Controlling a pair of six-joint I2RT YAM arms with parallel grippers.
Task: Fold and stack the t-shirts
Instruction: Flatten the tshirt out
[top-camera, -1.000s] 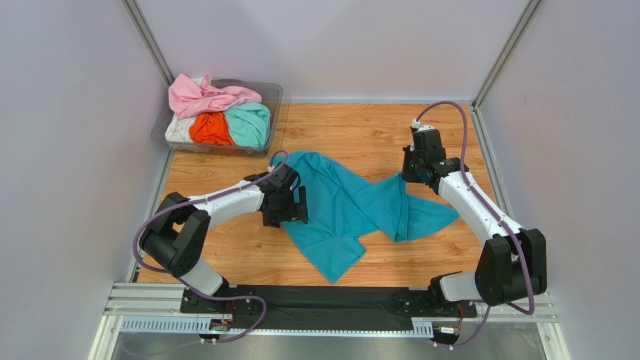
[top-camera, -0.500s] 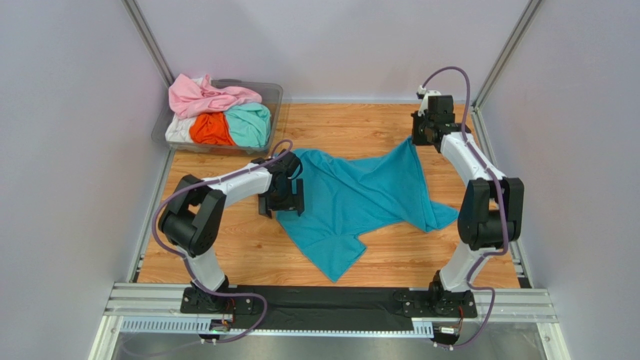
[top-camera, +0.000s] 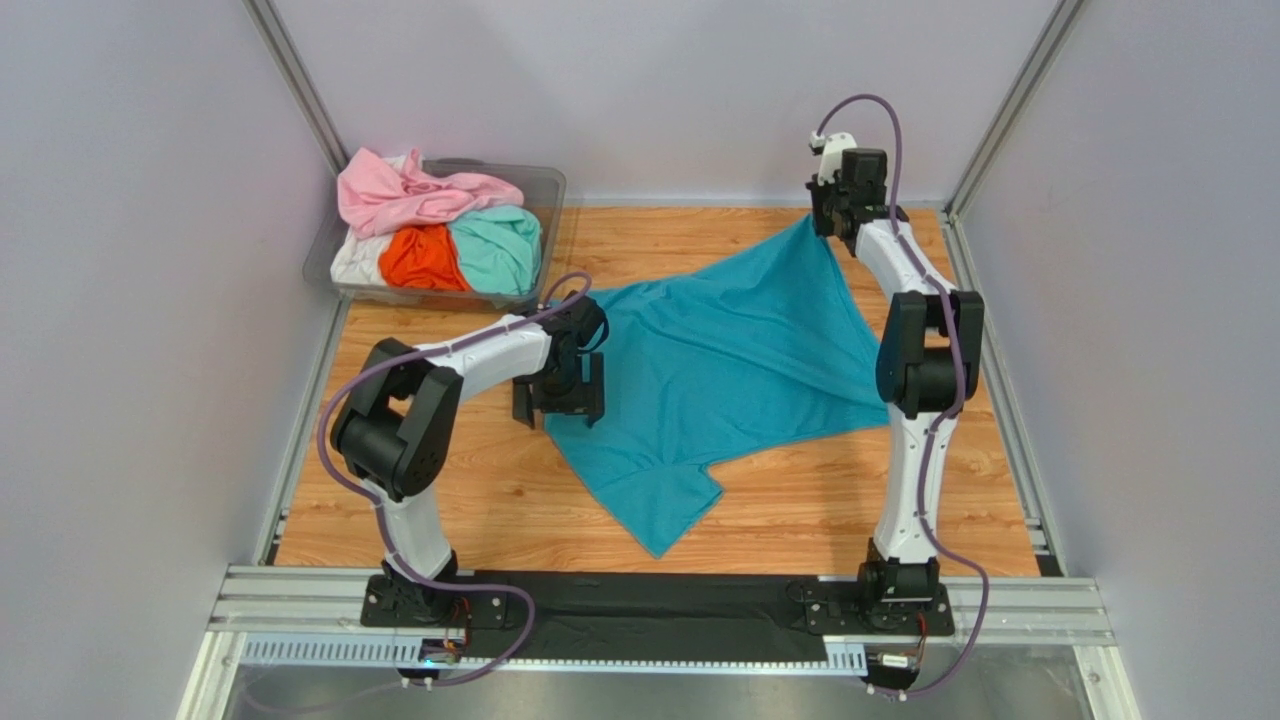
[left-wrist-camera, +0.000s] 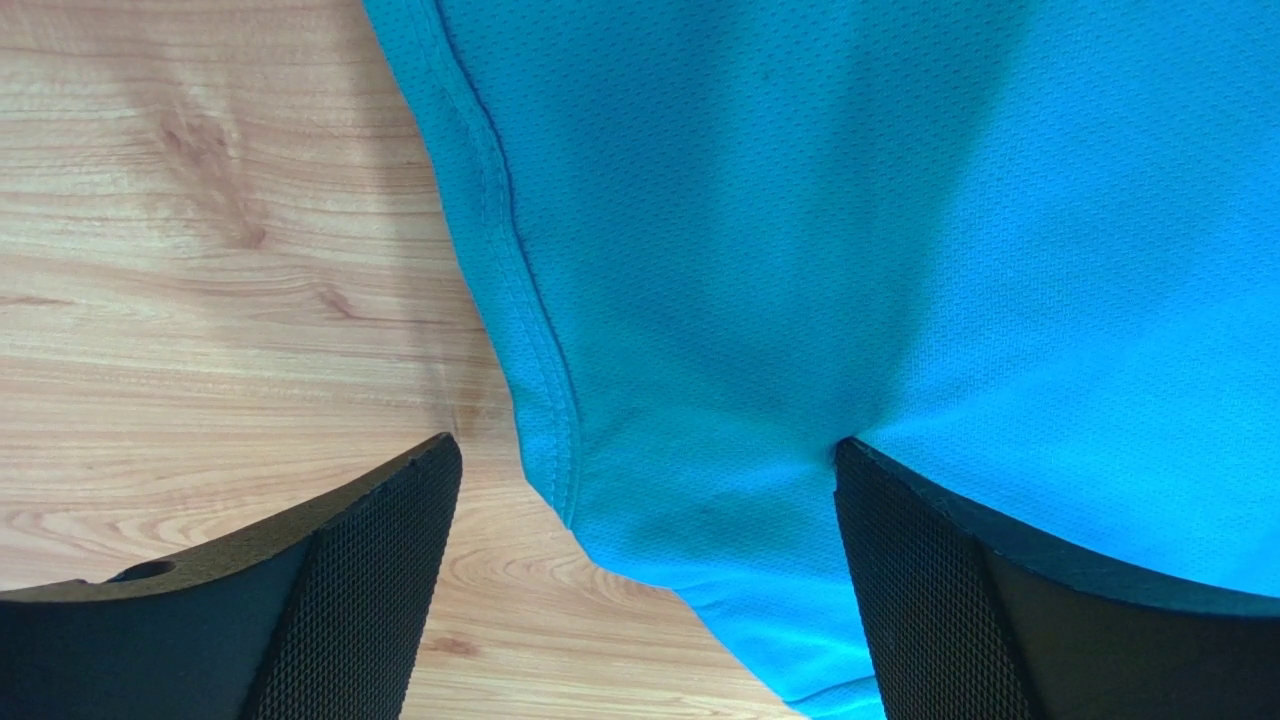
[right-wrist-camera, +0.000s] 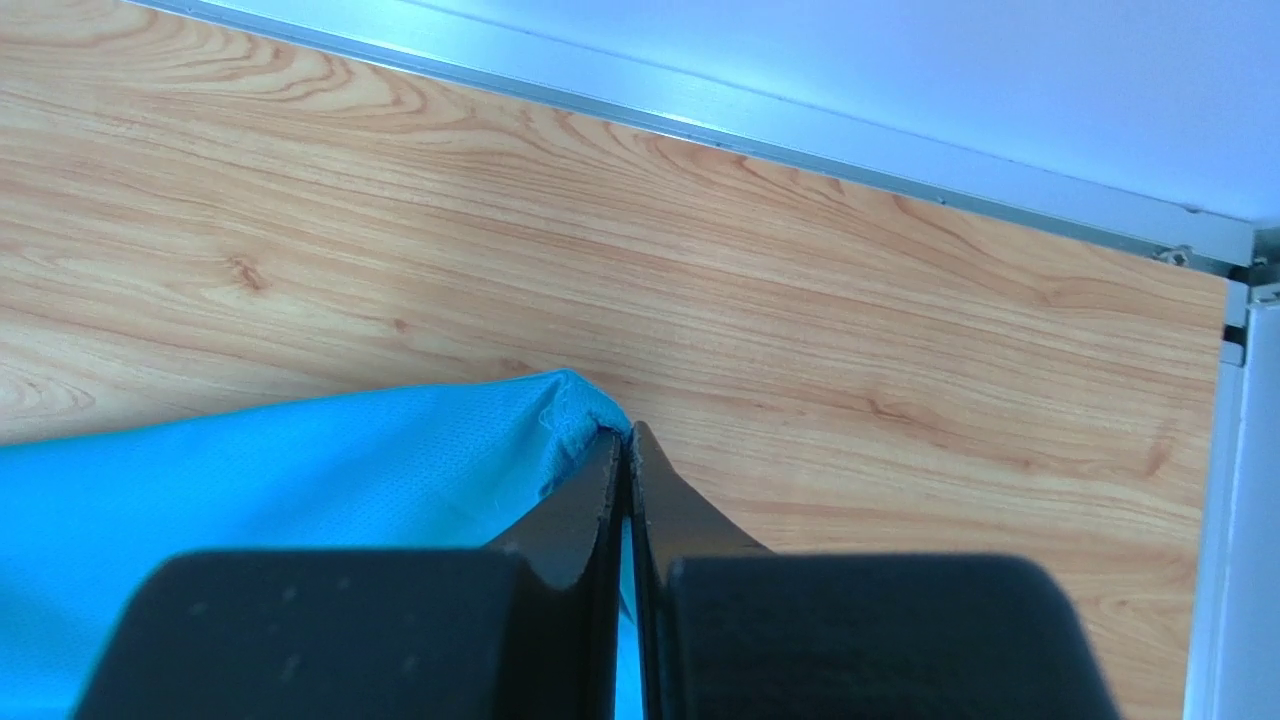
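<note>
Teal shirt (top-camera: 721, 360) lies half spread on the wood surface (top-camera: 781, 510), no fold yet: right fingers (right-wrist-camera: 594, 503) pinched tight on its corner, left fingers (left-wrist-camera: 361, 555) wide apart w/ its hem between them, other shirts (top-camera: 436, 233) close by in the tub (top-camera: 550, 183).

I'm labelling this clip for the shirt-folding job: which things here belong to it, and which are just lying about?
Job: teal t-shirt, its corner held by the right pincer, left pincer open over its hem; pink t-shirt, orange t-shirt, mint t-shirt, white t-shirt.
Lying about: clear plastic tub holding those four; wooden table.
</note>
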